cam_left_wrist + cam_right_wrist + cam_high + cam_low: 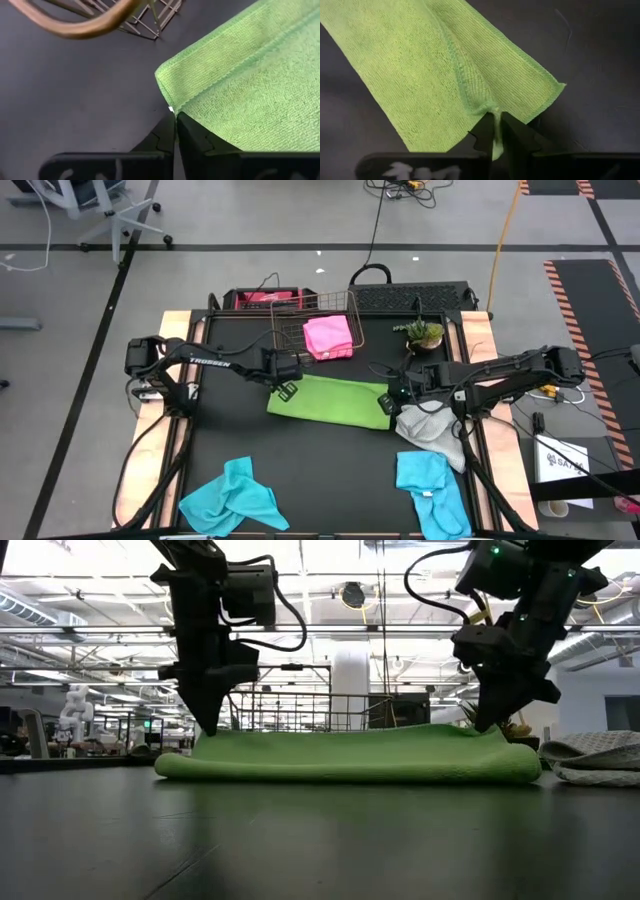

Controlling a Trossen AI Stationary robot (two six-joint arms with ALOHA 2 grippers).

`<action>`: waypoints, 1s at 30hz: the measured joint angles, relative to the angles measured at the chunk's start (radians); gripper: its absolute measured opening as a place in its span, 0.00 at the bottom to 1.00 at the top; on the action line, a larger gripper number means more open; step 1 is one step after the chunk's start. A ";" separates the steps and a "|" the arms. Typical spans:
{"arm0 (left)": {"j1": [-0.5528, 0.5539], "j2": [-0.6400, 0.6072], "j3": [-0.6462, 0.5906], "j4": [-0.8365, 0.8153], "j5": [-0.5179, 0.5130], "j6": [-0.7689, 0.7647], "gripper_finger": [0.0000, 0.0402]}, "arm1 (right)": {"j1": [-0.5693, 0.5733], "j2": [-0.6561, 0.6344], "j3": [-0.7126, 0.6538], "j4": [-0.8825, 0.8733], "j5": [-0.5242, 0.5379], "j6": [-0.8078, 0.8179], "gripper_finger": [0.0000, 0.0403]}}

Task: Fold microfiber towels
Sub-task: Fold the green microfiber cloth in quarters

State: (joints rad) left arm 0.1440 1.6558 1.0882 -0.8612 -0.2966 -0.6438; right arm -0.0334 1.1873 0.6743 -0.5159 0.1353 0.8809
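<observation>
Lime green towel (330, 400) lies folded in half at mid-table, just in front of the copper basket (312, 320) (pink towel (328, 337) sits in it). My left gripper (175, 116) rests at its left end, fingers nearly together, nipping the top layer's edge; my right gripper (494, 124) pinches the right corner, a sliver of cloth between the fingers. Judgement: half-fold laid; next, let go cleanly, then fold across.

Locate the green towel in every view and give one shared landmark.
High view: green towel, table centre, between both grippers.
Low view: long folded band across the middle.
Left wrist view: corner beside the fingers.
Right wrist view: corner, pinched by the fingers.
Landmark: wire basket, behind the towel.
</observation>
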 joint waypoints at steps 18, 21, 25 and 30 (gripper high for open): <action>-0.053 0.000 0.000 0.004 -0.011 0.006 0.19 | 0.044 0.022 0.000 0.175 -0.034 -0.025 0.17; -0.108 0.000 0.000 0.007 -0.003 -0.008 0.19 | 0.080 0.064 0.000 0.226 -0.041 -0.020 0.11; -0.179 0.000 -0.006 0.012 -0.022 -0.032 0.19 | 0.126 0.142 0.000 0.266 -0.111 0.018 0.02; -0.238 0.000 -0.081 0.075 -0.023 -0.088 0.19 | 0.174 0.216 0.000 0.327 -0.118 0.063 0.02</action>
State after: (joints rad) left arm -0.0938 1.6558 1.0073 -0.7859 -0.3191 -0.7321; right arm 0.1402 1.4033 0.6739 -0.1894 0.0170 0.9436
